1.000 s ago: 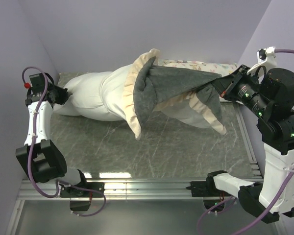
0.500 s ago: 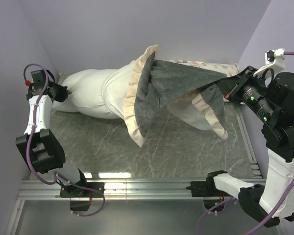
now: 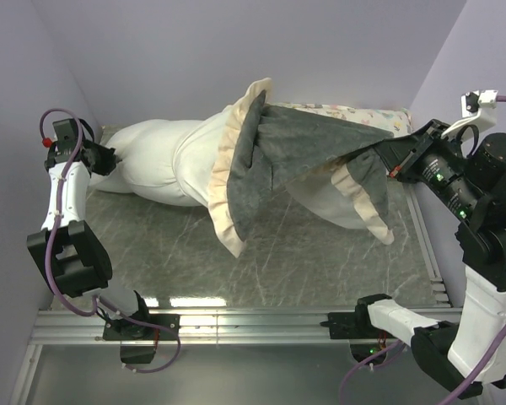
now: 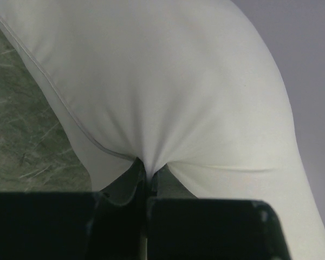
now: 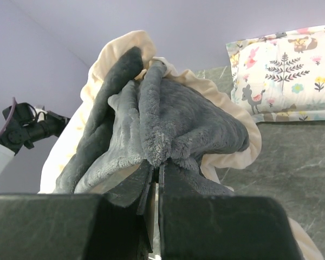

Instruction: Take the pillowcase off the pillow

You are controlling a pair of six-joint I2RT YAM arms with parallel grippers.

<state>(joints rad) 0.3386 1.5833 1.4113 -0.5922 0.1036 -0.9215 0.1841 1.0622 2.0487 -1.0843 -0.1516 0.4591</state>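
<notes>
Item: pillow [image 4: 173, 92], large, plump, smooth white fabric; fills most of the view, bulging from upper left to lower right

Detail: thin white piped seam [image 4: 54, 103] running down the pillow's left side and curving in toward its lower middle; soft creases fan across the pillow from one gathered point at its lower edge

Item: left gripper [image 4: 148, 173], black, two blocky fingers, directly below the pillow; jaws pressed together on a pinch of the pillow's fabric at that gathered point

Item: table surface [image 4: 21, 146], grey-green marbled, left of the pillow, beneath its seamed edge

Item: wall [image 4: 309, 65], plain lilac, above and right of the pillow
</notes>
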